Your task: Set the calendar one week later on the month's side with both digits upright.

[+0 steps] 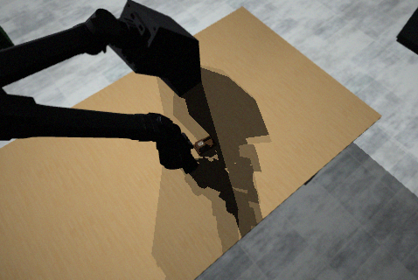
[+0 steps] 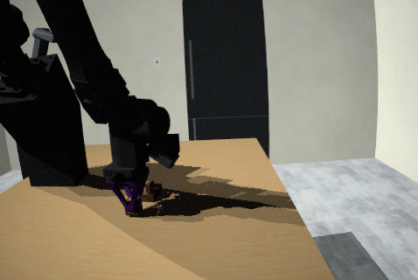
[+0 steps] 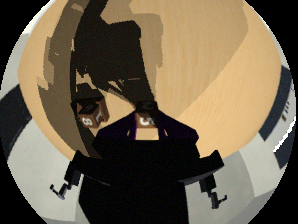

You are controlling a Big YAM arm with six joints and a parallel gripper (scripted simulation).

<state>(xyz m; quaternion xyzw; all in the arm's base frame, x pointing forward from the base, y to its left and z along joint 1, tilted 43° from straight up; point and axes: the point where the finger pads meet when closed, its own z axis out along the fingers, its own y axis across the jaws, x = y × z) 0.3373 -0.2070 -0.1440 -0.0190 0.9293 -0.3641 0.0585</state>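
Note:
My gripper (image 2: 134,209) (image 3: 147,113) points down with its purple fingers low at the table. It is shut on a brown cube (image 3: 146,118) (image 2: 133,213). That cube shows a white 5 on its lit face and a dark, shaded upper face; whether it touches the table is not clear. A second brown cube (image 3: 89,118) (image 1: 200,144) stands beside the gripper, left in the wrist view, with an 8 and what looks like a 1. A brown and dark shape adjoins it; I cannot tell the tray's outline or floor there.
The wooden table (image 1: 94,197) (image 2: 51,232) carries broad dark shadows of the arm across the cubes. A large black block (image 1: 169,48) (image 2: 51,131) stands near the arm. The table's edge (image 1: 291,194) runs along the right in the top view.

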